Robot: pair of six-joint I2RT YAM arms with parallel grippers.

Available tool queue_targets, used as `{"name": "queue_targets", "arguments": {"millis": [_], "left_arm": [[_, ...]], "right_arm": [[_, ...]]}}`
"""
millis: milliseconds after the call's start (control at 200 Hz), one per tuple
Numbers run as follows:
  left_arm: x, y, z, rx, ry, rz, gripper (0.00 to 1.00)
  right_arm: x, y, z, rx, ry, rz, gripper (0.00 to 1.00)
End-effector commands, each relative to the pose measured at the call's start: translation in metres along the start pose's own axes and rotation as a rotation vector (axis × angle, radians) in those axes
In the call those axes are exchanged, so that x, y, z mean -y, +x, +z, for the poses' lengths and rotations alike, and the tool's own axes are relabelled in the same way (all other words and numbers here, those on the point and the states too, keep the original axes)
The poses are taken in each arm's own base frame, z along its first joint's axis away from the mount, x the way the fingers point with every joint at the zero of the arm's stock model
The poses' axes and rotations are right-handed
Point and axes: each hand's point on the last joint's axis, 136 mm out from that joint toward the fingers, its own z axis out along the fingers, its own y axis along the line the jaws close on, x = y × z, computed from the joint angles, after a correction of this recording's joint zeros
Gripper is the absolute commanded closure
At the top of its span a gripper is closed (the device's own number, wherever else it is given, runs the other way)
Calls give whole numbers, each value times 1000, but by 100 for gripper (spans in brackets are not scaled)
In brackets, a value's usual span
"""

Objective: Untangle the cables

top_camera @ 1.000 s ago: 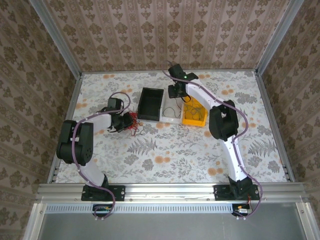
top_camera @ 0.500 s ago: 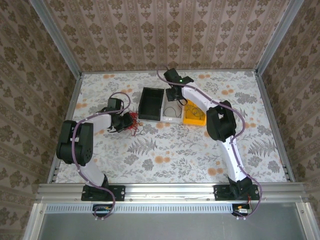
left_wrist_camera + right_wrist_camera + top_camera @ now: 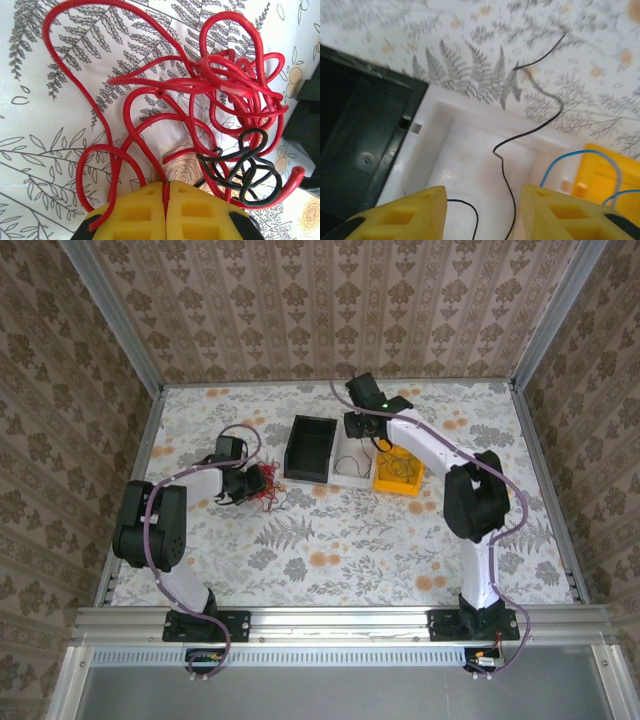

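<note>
Right claw [image 3: 482,210] swung rightward, nothing held between fingers.

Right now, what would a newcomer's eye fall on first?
A bright red cable snarl, with a black cable knotted in, lies before the left pincer, shut on one strand. The right pincer hangs open over a white bin, a thin black wire trailing over its rim.
</note>
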Motion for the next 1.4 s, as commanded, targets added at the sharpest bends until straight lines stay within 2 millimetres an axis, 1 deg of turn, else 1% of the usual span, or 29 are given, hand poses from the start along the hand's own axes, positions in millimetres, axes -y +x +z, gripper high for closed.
{"name": "queue_targets", "arguments": {"millis": [0,45,210,320,400,535,585,625,655,685,705,805,895,1000,1165,1270,1395], "left_arm": [[-18,26,5,-77,-64,14,100],[-17,26,5,-77,-62,15,100],[-16,27,7,-86,-60,16,100],[-16,27,6,-84,-63,16,100],[-16,26,6,-81,-65,15,100],[-17,26,6,-83,-68,12,100],[-17,26,6,-83,-70,11,100],[-18,26,6,-82,-72,9,100],[-18,26,6,-81,-73,10,100],[-18,26,5,-81,-73,9,100],[-18,26,5,-80,-74,10,100],[-18,26,5,-80,-74,9,100],[-19,26,6,-83,-76,9,100],[-18,27,7,-88,-75,10,100],[-17,27,6,-88,-78,13,100],[-16,27,7,-90,-77,16,100],[-14,27,8,-94,-75,20,100]], "right_arm": [[37,16,1,-48,38,63,56],[44,24,4,-74,37,77,55],[58,46,22,-152,23,122,55],[67,55,34,-178,33,151,56],[68,57,43,-195,32,154,57],[64,62,54,-222,16,152,64],[65,65,57,-232,28,155,70],[67,67,58,-236,37,156,78],[70,67,56,-232,48,159,84],[72,67,54,-226,60,162,88],[74,67,52,-217,67,164,91],[79,61,38,-173,73,167,99],[85,59,25,-150,79,177,100],[93,62,10,-139,105,177,100],[112,77,-5,-158,188,176,100],[122,85,-7,-176,230,182,99],[128,91,-1,-211,267,173,100]]}}
